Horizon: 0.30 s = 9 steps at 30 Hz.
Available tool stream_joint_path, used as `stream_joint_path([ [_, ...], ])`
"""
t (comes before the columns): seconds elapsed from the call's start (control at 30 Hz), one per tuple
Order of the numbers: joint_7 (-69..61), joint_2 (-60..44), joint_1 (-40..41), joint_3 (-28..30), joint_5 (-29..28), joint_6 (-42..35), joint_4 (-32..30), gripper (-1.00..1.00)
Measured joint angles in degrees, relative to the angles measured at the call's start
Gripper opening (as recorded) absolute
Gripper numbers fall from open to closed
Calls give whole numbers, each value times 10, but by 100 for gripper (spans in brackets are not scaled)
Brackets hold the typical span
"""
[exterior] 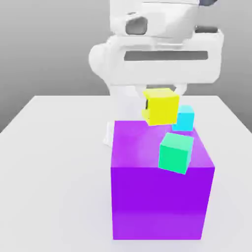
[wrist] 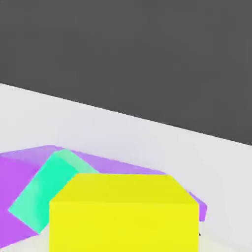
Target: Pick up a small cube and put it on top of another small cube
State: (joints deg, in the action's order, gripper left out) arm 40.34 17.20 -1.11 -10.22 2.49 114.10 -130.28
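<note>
Exterior view | yellow cube point(exterior: 162, 106) raised beside cyan cube point(exterior: 185, 118) | jaws' state: cannot tell

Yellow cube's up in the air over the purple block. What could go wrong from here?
1. The green cube sits tilted on the purple block, so it would likely make an unsteady base for the yellow cube.
2. The cyan cube lies right beside the yellow one in the exterior view; a descent might knock it.
3. Both small cubes sit near the block's edge, so a bump could push them off.
</note>
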Motion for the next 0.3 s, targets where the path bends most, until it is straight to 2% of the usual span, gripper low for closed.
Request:
stream_joint_path([
  [0.1,6,-21,-2,-6,10,53,-39,-100],
  [0.13,8,-30,-5,-5,9,76,-54,100],
  [0.3,8,-30,-5,-5,9,76,-54,100],
])
